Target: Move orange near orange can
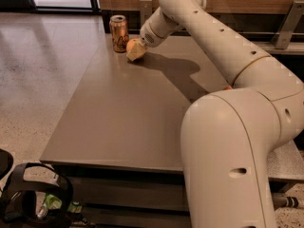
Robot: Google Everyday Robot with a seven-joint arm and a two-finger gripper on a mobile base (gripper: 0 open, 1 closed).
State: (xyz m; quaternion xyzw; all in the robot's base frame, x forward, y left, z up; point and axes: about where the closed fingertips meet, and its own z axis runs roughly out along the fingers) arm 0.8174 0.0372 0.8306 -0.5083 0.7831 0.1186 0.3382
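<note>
The gripper (136, 51), opening to let go of the orange (129, 46), hangs just beside the can (118, 32) (far end of the table (118, 118)).

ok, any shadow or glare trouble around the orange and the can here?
Camera view: the arm casts a dark shadow on the table, spreading to picture right of the gripper, which sits at the orange beside the orange can; the can is outside it. Camera view: window glare brightens the floor top left, not the table.
</note>
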